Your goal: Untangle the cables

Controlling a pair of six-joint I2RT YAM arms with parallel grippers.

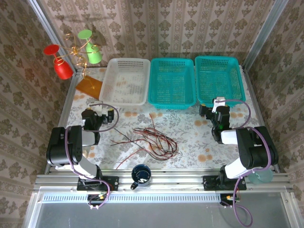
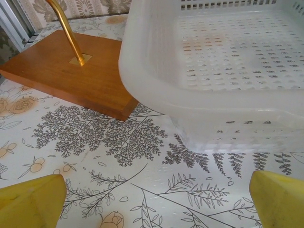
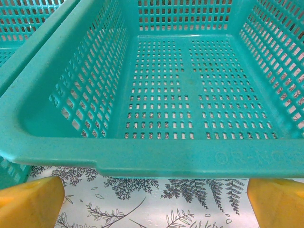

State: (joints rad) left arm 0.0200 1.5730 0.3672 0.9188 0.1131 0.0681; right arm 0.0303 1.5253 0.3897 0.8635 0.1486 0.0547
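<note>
Gaping wide, the left tool [image 2: 154,202] sits low over the tabletop [image 2: 118,156], its yellow fingertips [image 2: 31,202] far apart with bare leaf-printed cloth between them. Just ahead of it stand the near wall of a white basket [image 2: 213,71] and, to the left of that, the wooden base [image 2: 71,76] of a gold wire stand [image 1: 78,52] that carries a red cup [image 1: 58,61] and a green cup [image 1: 91,47].

The right tool [image 3: 154,202] is spread just as wide, gripping nothing. It faces the near rim of the right teal basket [image 3: 190,161], and a corner of the middle teal basket [image 3: 23,23] shows at the upper left.

From above, the left tool [image 1: 100,115] and right tool [image 1: 216,113] sit at opposite sides of the tabletop. The cables [image 1: 152,140], a loose tangle of thin black and red wires, lie between the two arms, in front of the baskets and apart from both tools. A dark mug [image 1: 141,175] stands at the near edge, just below the tangle.
</note>
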